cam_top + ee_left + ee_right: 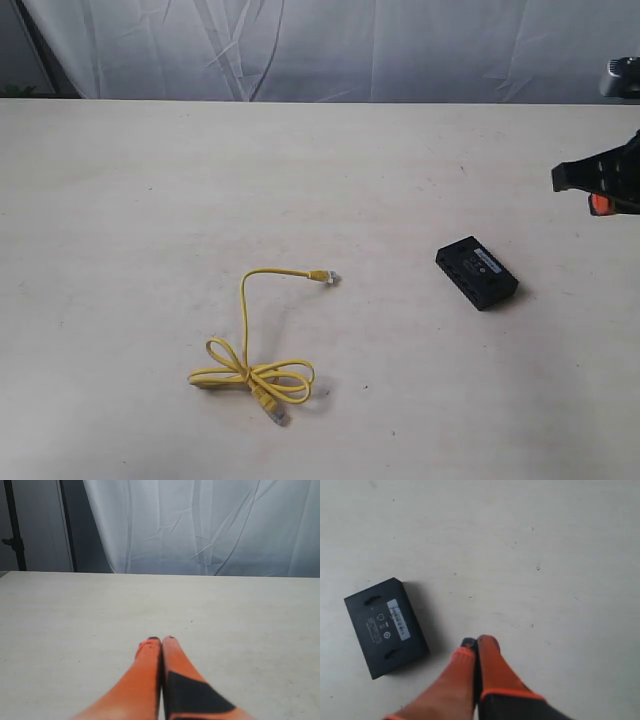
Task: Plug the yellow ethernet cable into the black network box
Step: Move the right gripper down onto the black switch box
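On the table (120, 200): cable unplugged

The yellow ethernet cable (250, 376) is laid partly looped, well apart from the black network box (477, 272). The jaws of the left gripper (161, 640) and of the right gripper (477, 642) are pressed together.

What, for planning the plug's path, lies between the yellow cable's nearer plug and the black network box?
Only bare table, in the exterior view, between the yellow ethernet cable's plug and the black network box.
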{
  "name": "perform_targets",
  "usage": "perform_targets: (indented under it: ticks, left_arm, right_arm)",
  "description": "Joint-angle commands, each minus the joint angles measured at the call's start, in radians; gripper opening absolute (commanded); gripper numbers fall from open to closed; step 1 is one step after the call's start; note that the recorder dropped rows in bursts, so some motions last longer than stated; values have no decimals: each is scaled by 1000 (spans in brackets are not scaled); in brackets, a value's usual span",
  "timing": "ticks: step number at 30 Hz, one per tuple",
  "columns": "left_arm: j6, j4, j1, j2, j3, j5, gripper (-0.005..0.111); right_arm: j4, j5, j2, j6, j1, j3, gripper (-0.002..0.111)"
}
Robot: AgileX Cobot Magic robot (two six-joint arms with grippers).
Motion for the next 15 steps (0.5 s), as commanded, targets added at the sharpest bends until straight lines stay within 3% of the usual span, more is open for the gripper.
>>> perform_targets:
  ticks: [1,15]
  left_arm:
    - [0,5,3,-6,5,-10,0]
    - [0,5,3,-6,5,-10,0]
  right_arm:
    - [29,67,73,-5,-3,-79,0]
    - [312,27,261,-258,-3,-102,0]
